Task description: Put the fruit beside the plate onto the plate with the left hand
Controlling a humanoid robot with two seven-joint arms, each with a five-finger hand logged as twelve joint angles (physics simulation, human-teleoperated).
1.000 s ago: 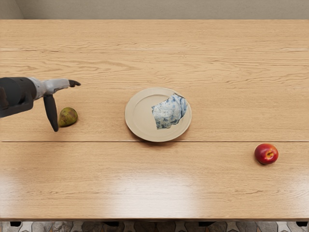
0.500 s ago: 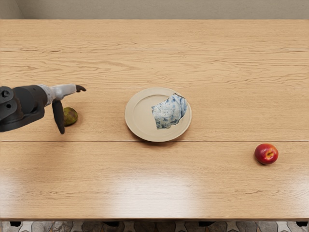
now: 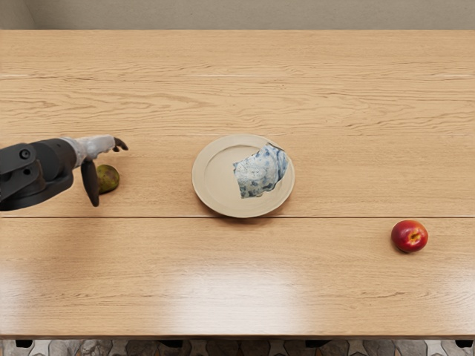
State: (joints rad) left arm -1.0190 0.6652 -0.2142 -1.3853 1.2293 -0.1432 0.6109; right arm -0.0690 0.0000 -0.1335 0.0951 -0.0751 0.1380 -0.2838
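A green-brown pear (image 3: 108, 178) lies on the table left of the beige plate (image 3: 215, 178), a short way from its rim. My left hand (image 3: 102, 163) comes in from the left edge and hovers right over the pear, fingers spread, thumb hanging down in front of the fruit's left side. It holds nothing. A blue-white crumpled object (image 3: 260, 170) lies on the plate's right half. The right arm is out of view.
A red apple (image 3: 409, 236) sits far to the right, near the front of the table. The wooden tabletop (image 3: 237, 274) stretches wide around the plate, with its front edge at the bottom of the view.
My left hand has dropped lower and drawn in over the pear, the forearm sinking toward the table. The pear, plate and apple have not moved.
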